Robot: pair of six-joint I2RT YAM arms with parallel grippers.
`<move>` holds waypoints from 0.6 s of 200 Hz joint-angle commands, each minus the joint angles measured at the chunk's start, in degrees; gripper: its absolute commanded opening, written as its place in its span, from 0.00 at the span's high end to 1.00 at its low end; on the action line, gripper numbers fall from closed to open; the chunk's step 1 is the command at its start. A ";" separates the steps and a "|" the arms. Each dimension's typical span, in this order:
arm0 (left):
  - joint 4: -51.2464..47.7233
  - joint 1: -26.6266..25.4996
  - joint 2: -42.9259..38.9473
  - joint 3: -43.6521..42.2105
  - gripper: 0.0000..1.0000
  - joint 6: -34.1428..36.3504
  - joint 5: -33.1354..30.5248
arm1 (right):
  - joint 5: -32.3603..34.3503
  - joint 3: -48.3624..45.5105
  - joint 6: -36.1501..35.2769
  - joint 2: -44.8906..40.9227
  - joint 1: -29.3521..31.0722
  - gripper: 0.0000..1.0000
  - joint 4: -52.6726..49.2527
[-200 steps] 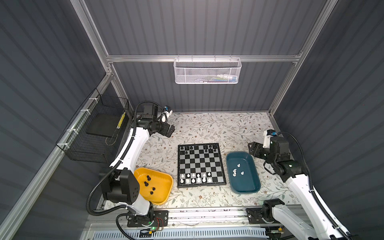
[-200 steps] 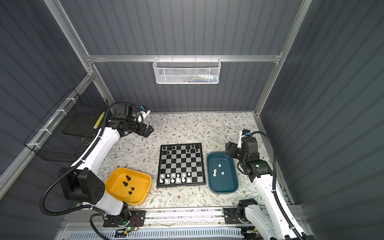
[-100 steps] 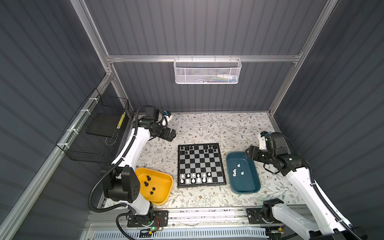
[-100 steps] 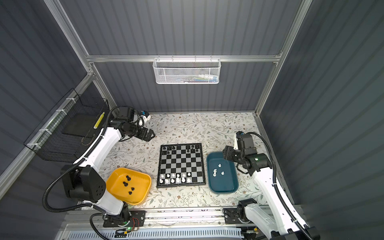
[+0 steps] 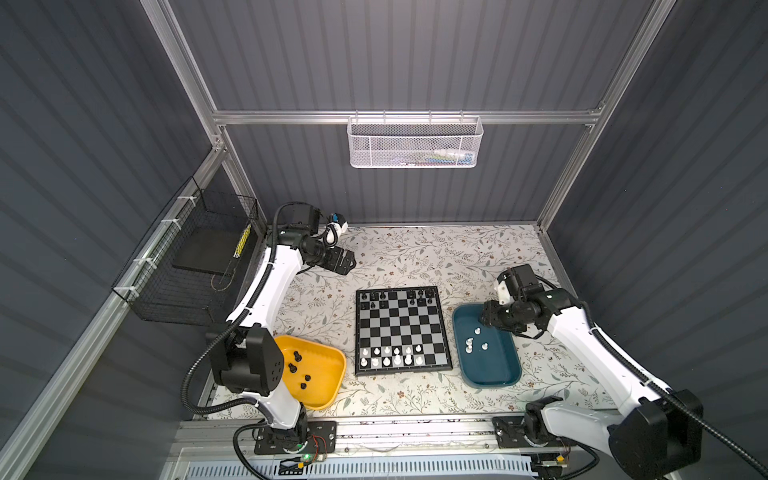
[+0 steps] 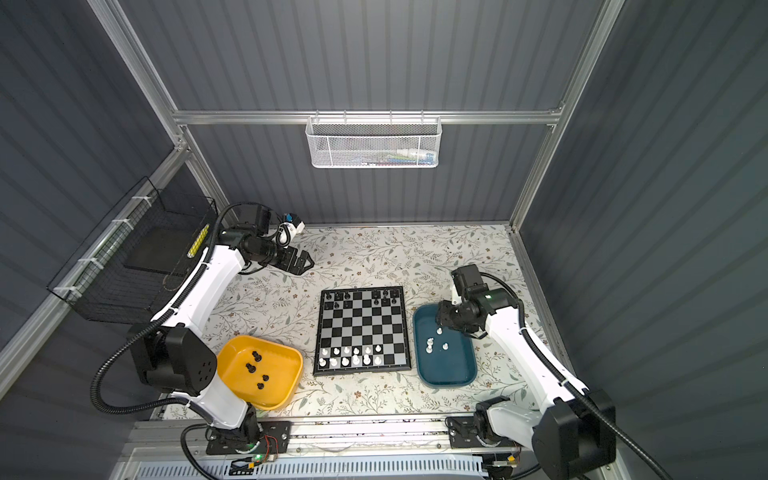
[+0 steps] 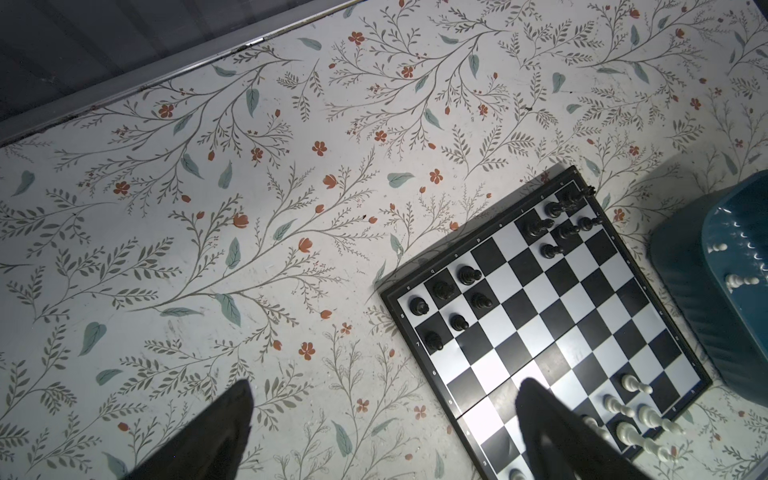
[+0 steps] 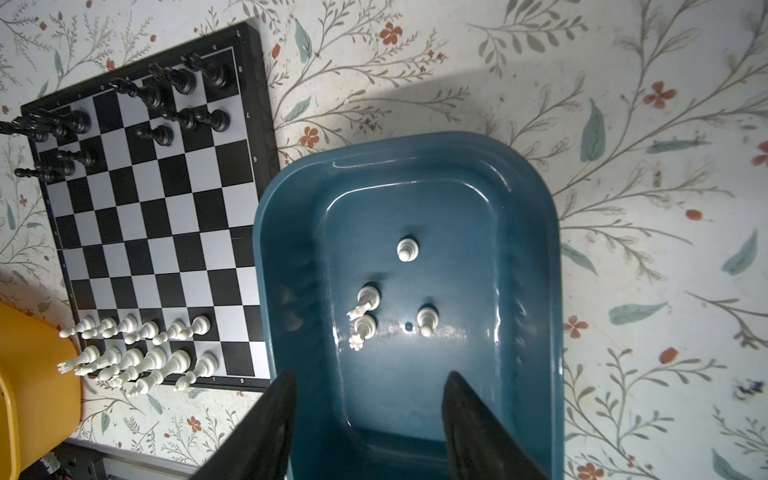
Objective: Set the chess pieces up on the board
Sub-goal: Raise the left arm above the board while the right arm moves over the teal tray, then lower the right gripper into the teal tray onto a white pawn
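The board (image 5: pixel 401 330) (image 6: pixel 362 330) lies mid-table, with black chess pieces (image 5: pixel 395 297) on its far rows and white ones (image 5: pixel 390 357) on its near rows. Several white pieces (image 8: pixel 407 249) (image 5: pixel 473 338) stand or lie in the teal tray (image 8: pixel 552 249). Several black ones (image 5: pixel 297 368) (image 6: pixel 255 368) lie in the yellow tray (image 5: pixel 328 374). My right gripper (image 8: pixel 370 376) (image 5: pixel 488 318) hangs open over the teal tray's far end, holding nothing. Beyond the board's far left corner, my left gripper (image 7: pixel 384 384) (image 5: pixel 347 264) stands wide open above bare table.
The teal tray (image 5: pixel 511 374) sits right of the board, the yellow one at the front left beside the left arm's base. A black wire basket (image 5: pixel 191 266) hangs on the left wall. On the back wall hangs a white mesh basket (image 5: pixel 415 141).
My right gripper has swung left and nearer, from beside the teal tray to above its far end, and its jaws have narrowed. The left gripper shifted slightly toward the board.
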 commanded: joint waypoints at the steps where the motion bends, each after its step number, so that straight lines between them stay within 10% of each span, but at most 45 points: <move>1: -3.84 -0.55 0.22 1.31 0.00 1.85 3.25 | 1.94 0.02 1.20 0.90 0.36 0.42 -0.24; 120: -5.17 -2.88 1.02 -0.28 0.00 5.42 -0.78 | 2.61 -1.14 1.30 9.86 0.44 0.55 3.00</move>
